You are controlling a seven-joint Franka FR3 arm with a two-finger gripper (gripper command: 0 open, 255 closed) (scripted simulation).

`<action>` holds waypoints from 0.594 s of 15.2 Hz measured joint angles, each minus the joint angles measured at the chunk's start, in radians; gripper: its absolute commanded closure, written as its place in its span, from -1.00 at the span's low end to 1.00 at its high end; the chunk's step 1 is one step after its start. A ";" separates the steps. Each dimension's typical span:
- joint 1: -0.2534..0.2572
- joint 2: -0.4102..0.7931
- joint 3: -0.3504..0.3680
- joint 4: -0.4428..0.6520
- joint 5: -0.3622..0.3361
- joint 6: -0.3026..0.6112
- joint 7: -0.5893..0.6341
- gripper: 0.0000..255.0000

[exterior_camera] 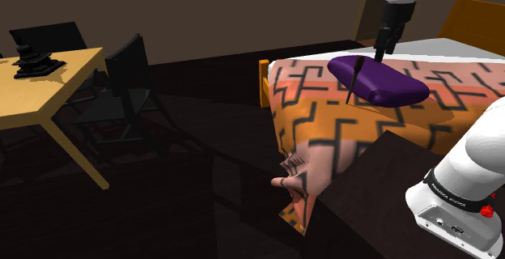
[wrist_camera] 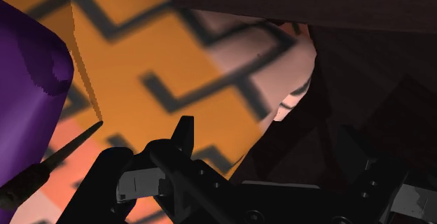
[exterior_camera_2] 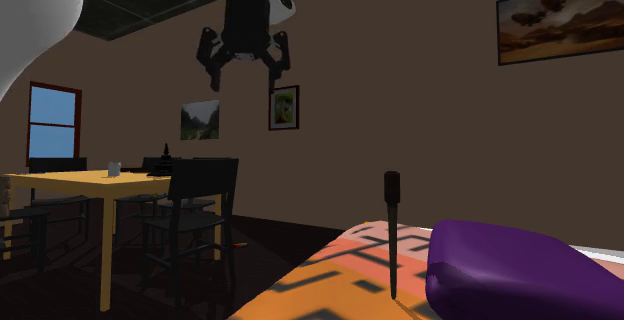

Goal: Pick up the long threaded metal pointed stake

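The stake (exterior_camera: pixel 354 78) is a thin dark rod with a pointed lower end. It stands nearly upright on the orange patterned bedspread (exterior_camera: pixel 324 112), its tip down, right against the purple pillow (exterior_camera: pixel 378 80). In the second exterior view the stake (exterior_camera_2: pixel 392 233) rises beside the pillow (exterior_camera_2: pixel 515 268). My gripper (exterior_camera_2: pixel 243 80) hangs well above it and toward that view's left, open, with nothing between its fingers. In the shoulder view the gripper (exterior_camera: pixel 380 53) is just right of the stake's upper end. The wrist view has the stake (wrist_camera: pixel 52 161) off to one side of the fingers (wrist_camera: pixel 164 163), next to the pillow (wrist_camera: pixel 28 82).
A yellow wooden table (exterior_camera: pixel 48 87) with dark chairs (exterior_camera: pixel 133 75) stands across the dark floor at the shoulder view's left, a dark object (exterior_camera: pixel 32 59) on it. A wooden headboard (exterior_camera: pixel 477 19) rises behind the bed. The dark stand (exterior_camera: pixel 380 201) adjoins the bedspread's hanging edge.
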State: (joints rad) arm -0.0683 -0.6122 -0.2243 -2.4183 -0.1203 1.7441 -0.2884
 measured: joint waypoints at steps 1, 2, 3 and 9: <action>-0.004 0.022 -0.014 0.006 -0.004 0.024 -0.012 -1.00; -0.008 0.043 -0.029 0.005 -0.009 0.054 -0.024 -1.00; -0.012 0.071 -0.048 0.016 -0.013 0.079 -0.041 -1.00; -0.021 0.256 -0.147 0.087 0.000 0.239 -0.134 -1.00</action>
State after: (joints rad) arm -0.0896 -0.3559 -0.3708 -2.3311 -0.1202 1.9831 -0.4224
